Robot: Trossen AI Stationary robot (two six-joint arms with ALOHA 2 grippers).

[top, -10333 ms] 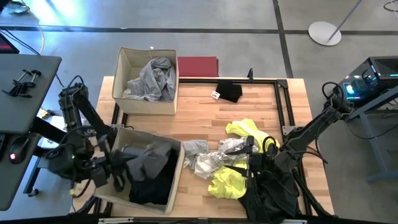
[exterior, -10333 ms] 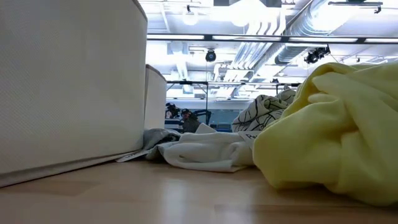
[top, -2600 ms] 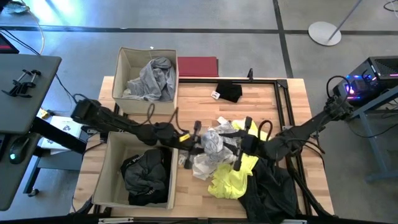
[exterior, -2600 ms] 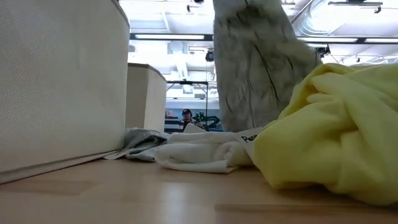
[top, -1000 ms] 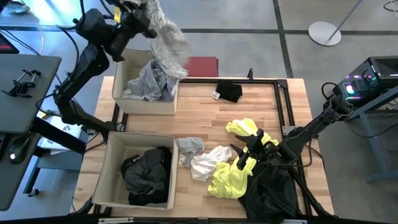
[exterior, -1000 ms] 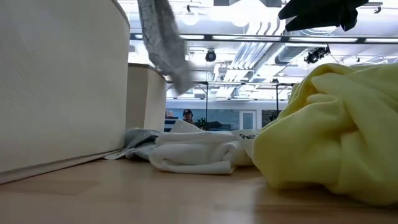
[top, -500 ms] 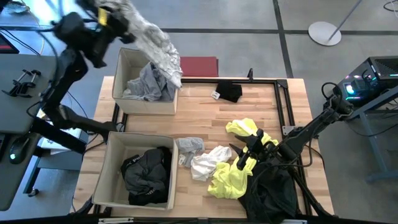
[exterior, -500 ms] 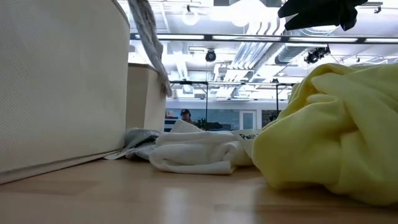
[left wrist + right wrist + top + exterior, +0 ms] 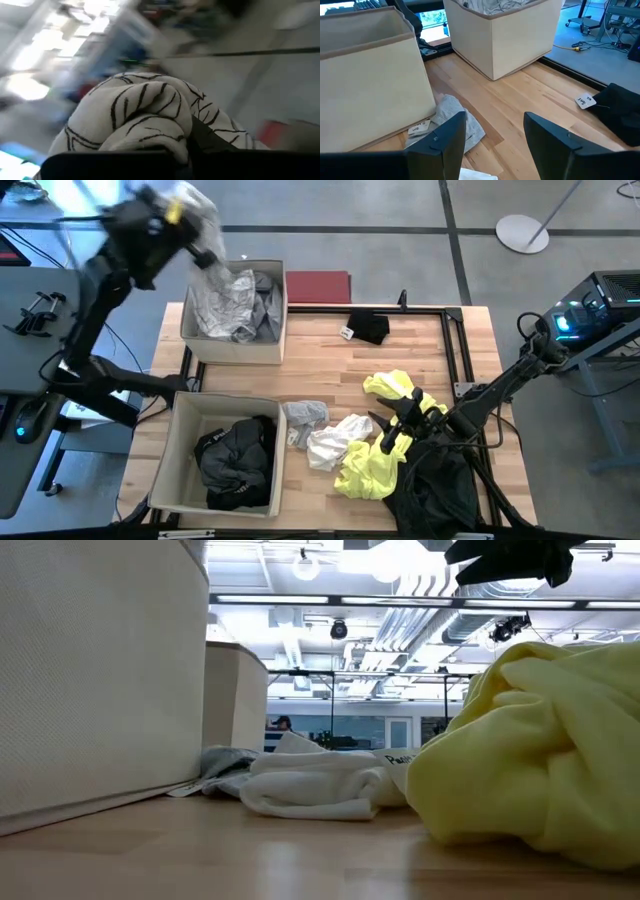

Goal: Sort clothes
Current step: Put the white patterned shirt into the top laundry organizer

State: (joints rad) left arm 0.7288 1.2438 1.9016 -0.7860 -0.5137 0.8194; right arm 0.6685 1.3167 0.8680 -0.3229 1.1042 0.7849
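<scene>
My left gripper (image 9: 193, 222) is raised over the far beige box (image 9: 232, 350) and is shut on a white garment with thin black lines (image 9: 222, 295). A grey garment (image 9: 262, 302) lies in the same box. The near beige box (image 9: 172, 450) holds black clothes (image 9: 235, 465). My right gripper (image 9: 384, 432) is open and empty over the pile of neon yellow (image 9: 365, 470), white (image 9: 335, 442) and dark (image 9: 430, 490) clothes. A small grey garment (image 9: 308, 415) lies on the table against the near box. My left gripper holds a bunched fold of the white lined garment (image 9: 145, 115) between its fingers; one layer or several, I cannot tell. The garment hangs slack below the gripper, and its lower part (image 9: 228, 305) lies in the far box.
A black garment (image 9: 368, 327) with a white tag lies at the far middle of the table. A flat dark red rectangle (image 9: 318, 286) lies beyond the far edge. In the low view the yellow garment (image 9: 540, 750) fills the right. Bare wood (image 9: 330, 370) lies between the boxes and the pile.
My left gripper has gone toward the table's left edge and a little down, still shut on the white lined garment. The garment's lower end has swung from beyond the far box's right rim to inside the box, onto the grey garment.
</scene>
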